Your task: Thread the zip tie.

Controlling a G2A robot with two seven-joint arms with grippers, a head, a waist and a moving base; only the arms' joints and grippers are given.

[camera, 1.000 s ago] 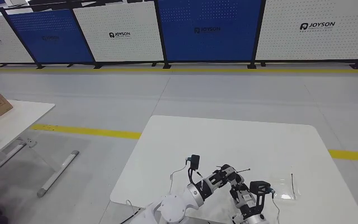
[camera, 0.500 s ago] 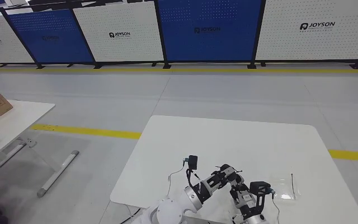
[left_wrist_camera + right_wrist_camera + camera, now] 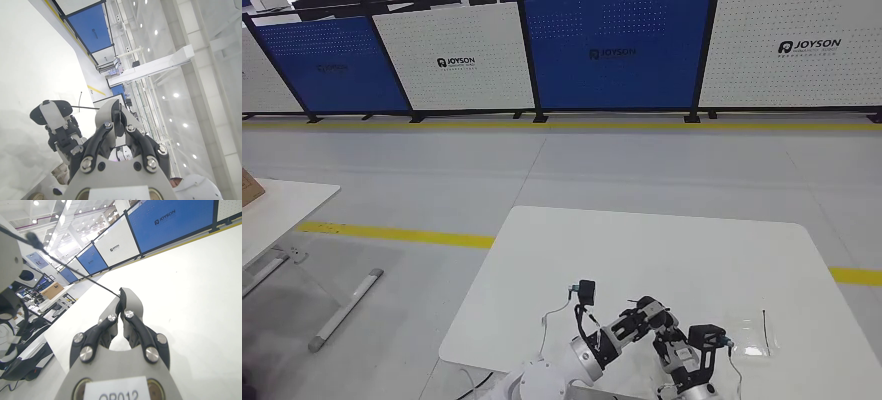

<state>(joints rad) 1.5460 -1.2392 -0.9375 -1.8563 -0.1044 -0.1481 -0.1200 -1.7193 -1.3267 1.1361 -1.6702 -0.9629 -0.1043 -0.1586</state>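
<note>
A thin black zip tie (image 3: 75,271) runs taut between my two grippers, well above the white table (image 3: 642,250) near its front edge. My right gripper (image 3: 120,300) is shut on one end of it. From there the strand passes a small dark head (image 3: 33,240) and goes on to the left gripper's grey body (image 3: 7,256). My left gripper (image 3: 119,113) is shut on the thin strip, held edge-on between its pads. The right gripper (image 3: 51,113) sits close beside it, with the tie (image 3: 85,108) bridging the gap. Seen from above, the two hands (image 3: 667,325) meet tip to tip.
A second black zip tie (image 3: 763,325) lies on the table beside a clear flat packet (image 3: 747,338), to the right of the arms. Another white table (image 3: 272,210) stands far left. Blue and white panels (image 3: 612,55) line the back.
The left arm has shifted slightly towards the table's near edge. The tie's tail, which stuck out beyond the grippers a second ago, has drawn in.
</note>
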